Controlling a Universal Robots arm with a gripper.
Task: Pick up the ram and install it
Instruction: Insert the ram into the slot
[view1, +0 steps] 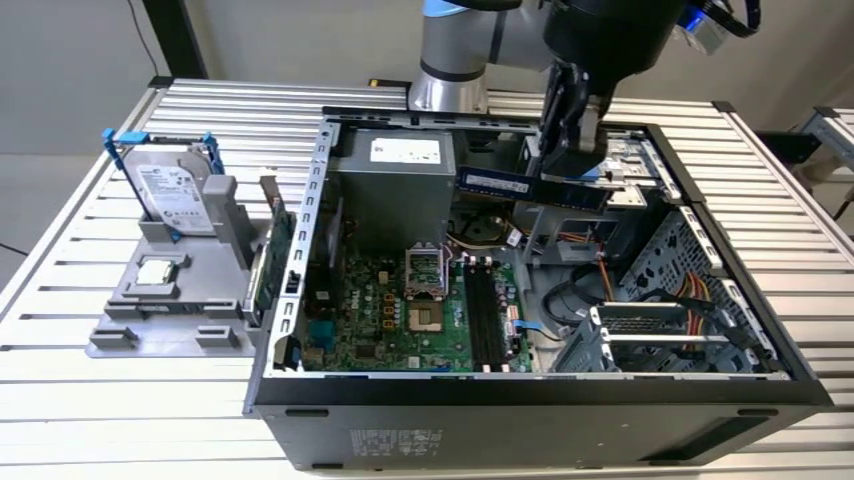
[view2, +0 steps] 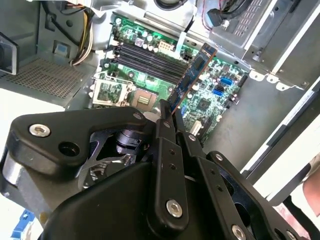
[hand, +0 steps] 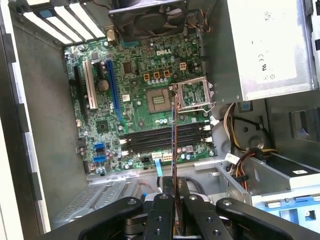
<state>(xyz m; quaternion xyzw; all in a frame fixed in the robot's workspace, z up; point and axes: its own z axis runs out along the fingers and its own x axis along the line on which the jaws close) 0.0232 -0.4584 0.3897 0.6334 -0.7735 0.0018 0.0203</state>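
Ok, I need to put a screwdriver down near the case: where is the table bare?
The table is bare at the exterior view's left, nearer the camera than the grey fixture, and at that view's right beside the case. Inside the case is crowded: motherboard, cables, and the gripper holding the ram above.

The exterior view looks steeply down on the whole open case (view1: 534, 430) and surface (view1: 134, 440) from farther off. Both wrist views sit behind the pincer (hand: 175, 195) (view2: 167, 112) on opposite sides, close above the shared motherboard (hand: 150, 100) (view2: 200, 100).
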